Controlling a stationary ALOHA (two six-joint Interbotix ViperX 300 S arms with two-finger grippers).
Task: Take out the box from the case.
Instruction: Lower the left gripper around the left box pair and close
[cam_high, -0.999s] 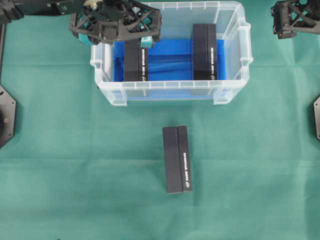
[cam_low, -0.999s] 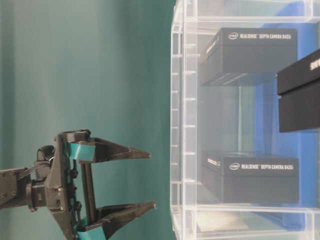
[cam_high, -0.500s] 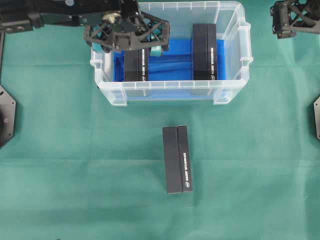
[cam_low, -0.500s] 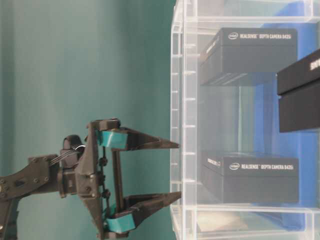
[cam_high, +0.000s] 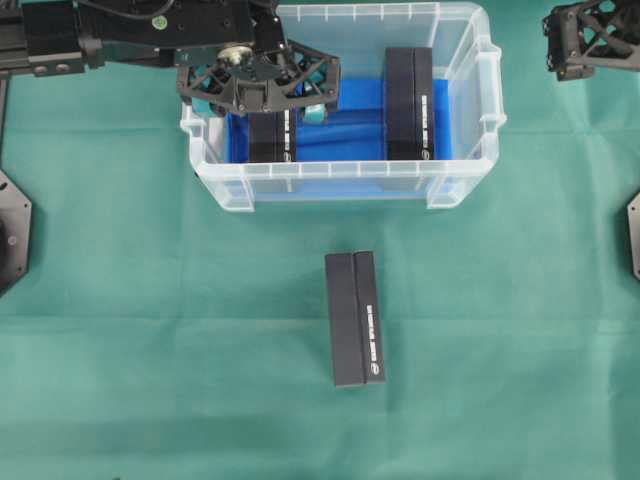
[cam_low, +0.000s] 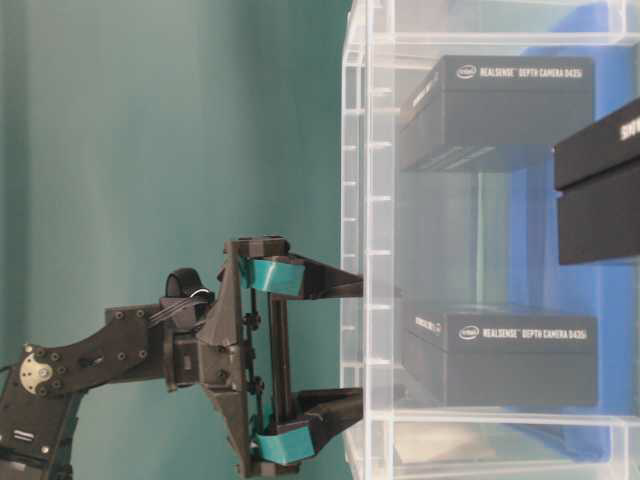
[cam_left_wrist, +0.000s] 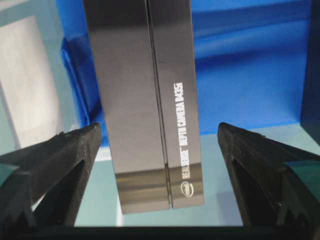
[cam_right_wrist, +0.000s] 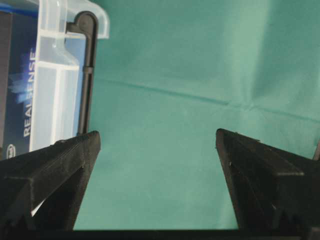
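A: Which step is this?

B: The reach. The left gripper, jaws spread wide, hangs over the left box lying in the case, one finger on each side, neither touching. Next, I'd judge: sink, then pinch.

A: Anything hidden?

B: The arm covers the box's far end (overhead view). The right gripper, also spread, idles beyond the case's right end.

Even, bright light is falling from above; shadows are staying faint on the surface. Glare is streaking the box in the left wrist view (glossy face). Near fingers are blurring, out of focus; overhead view is staying sharp.
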